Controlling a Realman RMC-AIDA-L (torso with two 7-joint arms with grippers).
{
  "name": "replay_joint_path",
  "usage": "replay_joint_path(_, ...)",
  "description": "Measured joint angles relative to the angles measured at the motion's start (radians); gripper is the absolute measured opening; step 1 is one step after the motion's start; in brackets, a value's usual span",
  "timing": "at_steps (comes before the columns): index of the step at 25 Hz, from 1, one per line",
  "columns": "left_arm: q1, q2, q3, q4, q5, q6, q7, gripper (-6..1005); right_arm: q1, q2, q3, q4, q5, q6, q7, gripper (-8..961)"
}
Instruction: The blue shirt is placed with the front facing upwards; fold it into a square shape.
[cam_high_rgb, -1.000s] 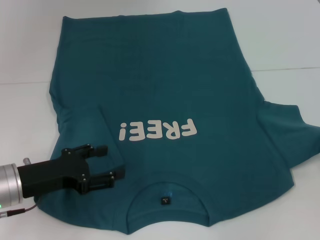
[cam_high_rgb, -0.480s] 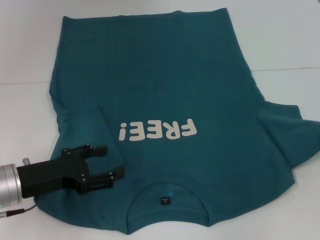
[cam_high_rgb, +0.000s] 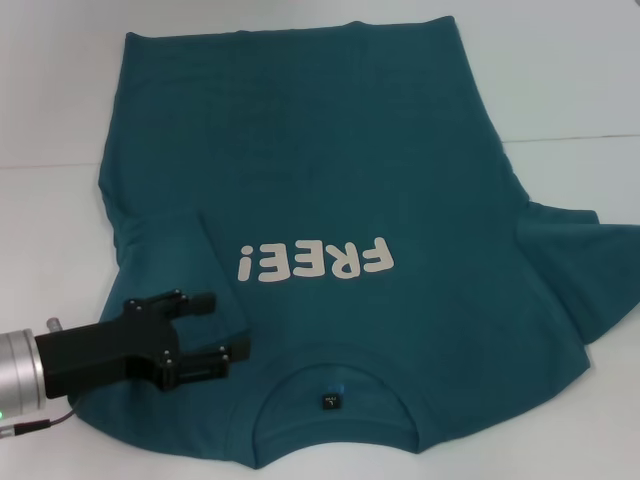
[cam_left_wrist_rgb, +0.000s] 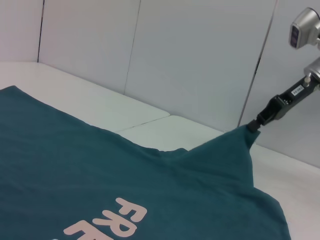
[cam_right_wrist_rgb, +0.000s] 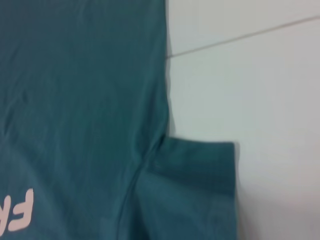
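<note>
- Shirt lies face up on the table.
- Left gripper hovers spread over the folded-in sleeve.
- Right gripper pinches the other sleeve, lifting it.

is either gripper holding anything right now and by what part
The right gripper pinches the shirt by its right sleeve tip, lifted. The left gripper is open, holding nothing.

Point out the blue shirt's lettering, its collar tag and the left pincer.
FREE! lettering (cam_high_rgb: 312, 262), head view, middle of the white word.
Collar tag (cam_high_rgb: 331, 402), head view, black patch inside neckline.
Left pincer (cam_high_rgb: 222, 325), head view, between its fingertips.
</note>
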Motion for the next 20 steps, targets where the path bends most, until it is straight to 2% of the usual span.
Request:
replay_joint_path(14,0.002,0.0,0.0,0.0,0.0,0.001,0.002,848,0.046,-0.001,-0.004,-0.07,-0.007,-0.019,0.008,94)
replay_joint_path(20,0.005,-0.002,0.0,-0.003,0.001,0.0,0.005,847,0.068,0.008,-0.017,-0.071,-0.025,-0.047,0.002,103)
